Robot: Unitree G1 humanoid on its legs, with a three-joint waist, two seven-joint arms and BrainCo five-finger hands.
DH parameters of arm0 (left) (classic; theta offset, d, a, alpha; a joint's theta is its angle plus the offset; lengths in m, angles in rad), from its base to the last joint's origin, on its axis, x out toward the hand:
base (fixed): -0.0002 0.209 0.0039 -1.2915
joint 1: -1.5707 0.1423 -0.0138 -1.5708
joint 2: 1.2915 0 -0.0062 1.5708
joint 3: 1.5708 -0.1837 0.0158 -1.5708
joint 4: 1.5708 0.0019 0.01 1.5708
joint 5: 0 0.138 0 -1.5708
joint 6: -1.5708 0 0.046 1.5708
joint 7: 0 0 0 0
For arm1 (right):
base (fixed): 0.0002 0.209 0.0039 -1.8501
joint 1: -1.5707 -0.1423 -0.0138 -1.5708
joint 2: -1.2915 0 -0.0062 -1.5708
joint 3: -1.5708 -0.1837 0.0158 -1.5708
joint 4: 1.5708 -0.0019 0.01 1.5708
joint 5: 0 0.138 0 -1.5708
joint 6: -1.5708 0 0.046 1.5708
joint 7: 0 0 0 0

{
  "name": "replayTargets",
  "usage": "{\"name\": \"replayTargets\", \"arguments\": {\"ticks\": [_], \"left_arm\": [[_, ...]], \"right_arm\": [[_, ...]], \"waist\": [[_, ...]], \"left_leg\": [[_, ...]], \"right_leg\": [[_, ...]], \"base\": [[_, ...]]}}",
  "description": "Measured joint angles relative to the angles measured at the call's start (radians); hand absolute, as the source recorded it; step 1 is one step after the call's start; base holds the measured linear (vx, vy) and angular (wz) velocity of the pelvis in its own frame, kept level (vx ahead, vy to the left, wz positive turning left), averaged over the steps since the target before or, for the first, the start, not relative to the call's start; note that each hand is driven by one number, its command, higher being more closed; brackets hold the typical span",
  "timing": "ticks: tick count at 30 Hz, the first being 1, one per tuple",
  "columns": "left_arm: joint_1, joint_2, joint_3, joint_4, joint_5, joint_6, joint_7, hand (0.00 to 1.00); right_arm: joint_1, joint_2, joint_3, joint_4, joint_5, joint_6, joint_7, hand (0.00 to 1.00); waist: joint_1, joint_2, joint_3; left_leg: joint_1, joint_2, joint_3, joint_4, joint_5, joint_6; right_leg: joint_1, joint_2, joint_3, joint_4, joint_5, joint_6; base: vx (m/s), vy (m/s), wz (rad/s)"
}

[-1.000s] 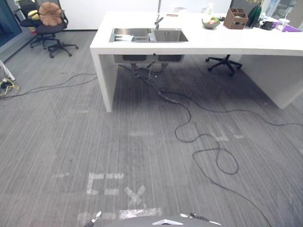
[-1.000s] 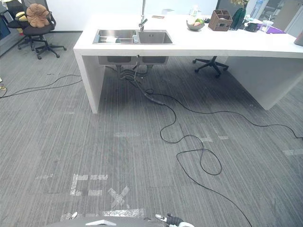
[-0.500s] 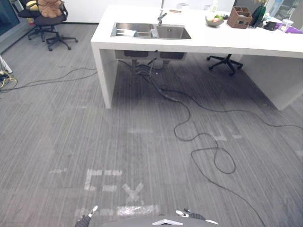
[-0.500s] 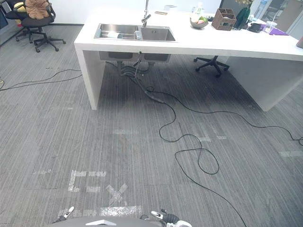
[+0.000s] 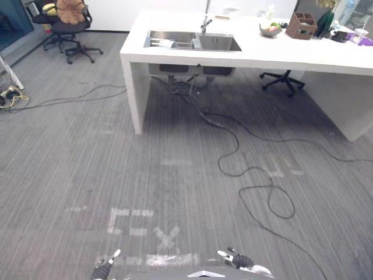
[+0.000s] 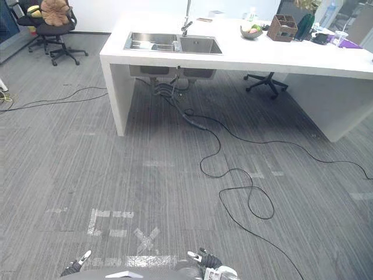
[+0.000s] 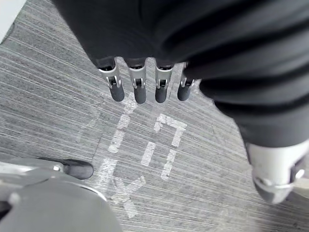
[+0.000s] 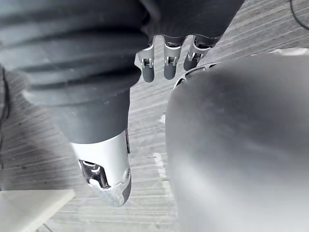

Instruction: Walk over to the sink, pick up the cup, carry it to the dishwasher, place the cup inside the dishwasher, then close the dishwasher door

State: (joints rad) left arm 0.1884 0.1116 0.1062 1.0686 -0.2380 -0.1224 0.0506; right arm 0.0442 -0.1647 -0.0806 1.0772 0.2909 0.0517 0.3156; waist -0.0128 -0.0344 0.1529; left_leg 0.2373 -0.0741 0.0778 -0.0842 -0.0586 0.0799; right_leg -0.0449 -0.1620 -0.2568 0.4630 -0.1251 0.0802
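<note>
Both empty, fingers loosely straight: left hand [image 7: 140, 89], right hand [image 8: 169, 67]; contents of distant sink [image 5: 218, 43] indistinct.

Grey striped carpet [image 5: 70, 163] stretches ahead of me, with pale tape marks [image 5: 166, 238] on it nearby. At the far side stands a long white counter [image 5: 291, 55], with a black office chair [image 5: 284, 80] beneath it. At the far left, another black chair [image 5: 69, 28] carries a brown plush toy [image 5: 71, 9] in front of a white wall [image 5: 111, 17].
</note>
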Motion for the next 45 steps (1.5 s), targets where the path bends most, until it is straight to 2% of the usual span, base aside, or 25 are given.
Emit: {"name": "replayTargets", "arguments": {"ticks": [2, 4, 7, 10, 14, 15, 18, 20, 21, 22, 23, 25, 27, 29, 31, 32, 34, 36, 38, 40, 41, 42, 43, 44, 45], "left_arm": [[0.003, 0.002, 0.000, -0.008, -0.007, -0.004, 0.001, 0.00], [0.002, 0.002, 0.004, -0.007, -0.025, 0.003, -0.004, 0.00], [-0.003, -0.015, 0.051, -0.004, -0.069, 0.041, -0.025, 0.00], [-0.010, -0.042, 0.121, -0.007, -0.073, 0.059, -0.034, 0.00], [-0.009, -0.070, 0.203, -0.007, -0.026, 0.061, -0.034, 0.00], [0.002, -0.089, 0.209, -0.003, -0.002, 0.060, -0.034, 0.00], [-0.003, -0.109, 0.213, 0.000, 0.012, 0.071, -0.031, 0.00], [-0.008, -0.113, 0.219, 0.003, 0.047, 0.081, -0.027, 0.00], [-0.013, -0.117, 0.229, 0.003, 0.072, 0.080, -0.015, 0.00], [-0.019, -0.114, 0.229, 0.000, 0.096, 0.074, -0.007, 0.00], [-0.020, -0.115, 0.234, -0.013, 0.111, 0.062, -0.007, 0.00], [-0.020, -0.109, 0.233, -0.046, 0.053, 0.076, -0.011, 0.00], [-0.030, -0.108, 0.215, -0.081, 0.012, 0.080, -0.012, 0.00], [-0.032, -0.088, 0.153, -0.148, 0.049, 0.043, -0.010, 0.00], [-0.024, -0.082, 0.042, -0.251, 0.072, 0.000, 0.006, 0.00], [-0.015, -0.087, -0.014, -0.311, 0.091, -0.032, 0.027, 0.00], [-0.044, -0.075, -0.088, -0.404, 0.148, -0.097, 0.086, 0.00], [-0.087, -0.092, -0.164, -0.546, 0.251, -0.161, 0.167, 0.00], [-0.088, -0.087, -0.209, -0.702, 0.325, -0.165, 0.230, 0.00], [-0.110, -0.061, -0.245, -0.856, 0.396, -0.171, 0.275, 0.00], [-0.141, -0.040, -0.263, -0.917, 0.471, -0.172, 0.300, 0.00], [-0.174, -0.020, -0.281, -0.956, 0.547, -0.169, 0.319, 0.00], [-0.186, -0.006, -0.292, -0.971, 0.580, -0.166, 0.326, 0.00], [-0.209, 0.019, -0.318, -0.993, 0.638, -0.156, 0.344, 0.00], [-0.228, 0.032, -0.343, -1.003, 0.690, -0.141, 0.365, 0.00]], "right_arm": [[-0.001, 0.002, 0.002, -0.004, 0.027, 0.000, 0.001, 0.00], [-0.002, 0.005, 0.002, 0.000, 0.039, 0.000, 0.002, 0.00], [-0.006, 0.002, -0.008, 0.000, 0.076, 0.013, 0.033, 0.00], [0.015, -0.007, -0.022, -0.024, 0.074, 0.020, 0.062, 0.00], [0.083, 0.012, -0.059, -0.090, 0.080, 0.019, 0.078, 0.00], [0.090, 0.001, -0.073, -0.097, 0.086, 0.020, 0.090, 0.00], [0.079, -0.021, -0.084, -0.067, 0.098, 0.024, 0.084, 0.00], [0.072, -0.028, -0.084, -0.056, 0.108, 0.036, 0.064, 0.00], [0.066, -0.032, -0.079, -0.047, 0.114, 0.043, 0.046, 0.00], [0.061, -0.035, -0.079, -0.041, 0.114, 0.044, 0.042, 0.00], [0.055, -0.036, -0.079, -0.038, 0.113, 0.049, 0.041, 0.00], [0.039, -0.029, -0.059, -0.029, 0.112, 0.065, 0.041, 0.00], [0.010, -0.024, -0.040, -0.019, 0.114, 0.064, 0.032, 0.00], [-0.023, 0.008, -0.043, -0.043, 0.141, 0.063, 0.002, 0.00], [-0.025, 0.013, -0.040, -0.070, 0.156, 0.063, 0.002, 0.00], [-0.035, 0.009, -0.024, -0.075, 0.156, 0.061, 0.001, 0.00], [-0.066, 0.021, 0.003, -0.077, 0.157, 0.063, 0.003, 0.00], [-0.104, 0.021, 0.019, -0.063, 0.156, 0.065, 0.000, 0.00], [-0.107, 0.029, 0.048, -0.068, 0.157, 0.081, -0.003, 0.00], [-0.084, 0.044, 0.069, -0.077, 0.179, 0.095, -0.028, 0.00], [-0.080, 0.047, 0.069, -0.084, 0.192, 0.105, -0.043, 0.00], [-0.080, 0.049, 0.068, -0.085, 0.195, 0.106, -0.061, 0.00], [-0.080, 0.050, 0.068, -0.088, 0.195, 0.105, -0.068, 0.00], [-0.073, 0.055, 0.066, -0.094, 0.195, 0.103, -0.078, 0.00], [-0.055, 0.057, 0.057, -0.124, 0.198, 0.089, -0.080, 0.00]], "waist": [[-0.006, 0.003, 0.004], [-0.008, 0.009, 0.004], [-0.008, 0.026, 0.022], [0.003, 0.039, 0.039], [0.008, 0.042, 0.038], [-0.003, 0.074, 0.025], [0.000, 0.095, -0.001], [-0.005, 0.110, -0.013], [-0.006, 0.115, -0.016], [-0.003, 0.114, -0.009], [-0.002, 0.120, 0.000], [0.017, 0.100, 0.012], [0.047, 0.094, 0.018], [0.062, 0.068, 0.041], [0.065, 0.094, 0.042], [0.082, 0.116, 0.050], [0.080, 0.080, 0.056], [0.069, 0.074, 0.090], [0.065, 0.071, 0.088], [0.062, 0.061, 0.077], [0.057, 0.053, 0.067], [0.045, 0.043, 0.056], [0.039, 0.037, 0.052], [0.036, 0.024, 0.048], [0.032, 0.013, 0.041]], "left_leg": [[0.011, 0.010, -0.011, 0.018, -0.009, 0.008], [-0.002, 0.028, -0.026, 0.044, -0.031, 0.004], [-0.032, 0.079, -0.046, 0.119, -0.097, -0.021], [-0.021, 0.130, -0.052, 0.212, -0.198, -0.055], [0.103, 0.188, -0.060, 0.288, -0.365, -0.116], [0.126, 0.220, -0.082, 0.300, -0.367, -0.135], [0.080, 0.255, -0.121, 0.454, -0.272, -0.136], [0.012, 0.261, -0.150, 0.621, -0.141, -0.141], [-0.054, 0.263, -0.165, 0.781, 0.007, -0.184], [-0.125, 0.286, -0.151, 0.949, 0.001, -0.202], [-0.215, 0.314, -0.114, 1.149, -0.070, -0.165], [-0.333, 0.299, -0.077, 1.258, -0.156, -0.153], [-0.461, 0.283, -0.018, 1.184, -0.214, -0.148], [-0.521, 0.227, 0.085, 0.853, -0.202, -0.131], [-0.506, 0.178, 0.107, 0.391, -0.022, -0.156], [-0.472, 0.166, 0.087, 0.334, 0.152, -0.128], [-0.545, 0.144, 0.086, 0.437, 0.067, -0.114], [-0.569, 0.122, 0.086, 0.516, 0.021, -0.045], [-0.535, 0.103, 0.115, 0.506, -0.005, -0.006], [-0.487, 0.075, 0.143, 0.481, -0.033, 0.005], [-0.445, 0.054, 0.157, 0.453, -0.045, 0.015], [-0.390, 0.039, 0.167, 0.422, -0.058, 0.022], [-0.360, 0.036, 0.168, 0.407, -0.065, 0.023], [-0.291, 0.028, 0.168, 0.373, -0.079, 0.023], [-0.219, 0.020, 0.170, 0.327, -0.085, 0.020]], "right_leg": [[-0.038, -0.007, 0.005, 0.059, -0.046, -0.007], [-0.061, 0.010, 0.006, -0.034, -0.053, -0.010], [-0.117, 0.057, 0.032, -0.293, 0.075, 0.004], [-0.159, 0.065, 0.035, -0.397, 0.162, 0.007], [-0.150, 0.068, 0.039, -0.282, 0.166, -0.040], [-0.170, 0.091, 0.035, -0.187, 0.194, -0.037], [-0.192, 0.114, 0.021, -0.039, 0.059, -0.076], [-0.138, 0.139, 0.017, -0.057, 0.009, -0.091], [-0.073, 0.155, 0.019, -0.117, -0.006, -0.097], [-0.011, 0.176, 0.022, -0.176, -0.009, -0.101], [0.091, 0.204, 0.026, -0.250, -0.016, -0.113], [0.217, 0.202, 0.038, -0.317, -0.020, -0.110], [0.275, 0.196, 0.066, -0.348, -0.025, -0.108], [0.341, 0.156, 0.091, -0.376, -0.056, -0.068], [0.370, 0.154, 0.110, -0.364, -0.124, -0.044], [0.401, 0.177, 0.192, -0.370, -0.162, -0.053], [0.372, 0.195, 0.286, -0.370, -0.178, -0.110], [0.370, 0.181, 0.305, -0.328, -0.186, -0.122], [0.340, 0.152, 0.330, -0.228, -0.191, -0.114], [0.274, 0.126, 0.334, -0.037, -0.198, -0.076], [0.212, 0.102, 0.331, 0.125, -0.167, 0.017], [0.151, 0.085, 0.333, 0.282, -0.084, 0.153], [0.127, 0.076, 0.331, 0.350, -0.025, 0.211], [0.080, 0.045, 0.301, 0.496, 0.038, 0.195], [0.020, -0.003, 0.225, 0.619, 0.028, 0.108]], "base": [[0.06, 0.022, 0.25], [0.10, -0.012, 0.27], [0.26, -0.061, 0.14], [0.29, -0.117, 0.07], [0.55, -0.276, 0.20], [0.67, -0.322, 0.36], [0.70, -0.364, 0.01], [0.63, -0.313, -0.08], [0.58, -0.225, -0.05], [0.67, -0.242, 0.03], [0.65, -0.210, 0.02], [0.49, -0.141, -0.15], [0.38, -0.022, -0.55], [0.44, 0.074, -0.47], [0.38, 0.138, -0.20], [0.40, 0.180, -0.32], [0.35, 0.146, -0.02], [0.33, 0.137, 0.15], [0.39, 0.170, -0.17], [0.36, 0.127, -0.27], [0.34, 0.108, -0.18], [0.34, 0.108, -0.17], [0.35, 0.100, -0.18], [0.35, 0.088, -0.24], [0.35, 0.072, -0.25]]}}
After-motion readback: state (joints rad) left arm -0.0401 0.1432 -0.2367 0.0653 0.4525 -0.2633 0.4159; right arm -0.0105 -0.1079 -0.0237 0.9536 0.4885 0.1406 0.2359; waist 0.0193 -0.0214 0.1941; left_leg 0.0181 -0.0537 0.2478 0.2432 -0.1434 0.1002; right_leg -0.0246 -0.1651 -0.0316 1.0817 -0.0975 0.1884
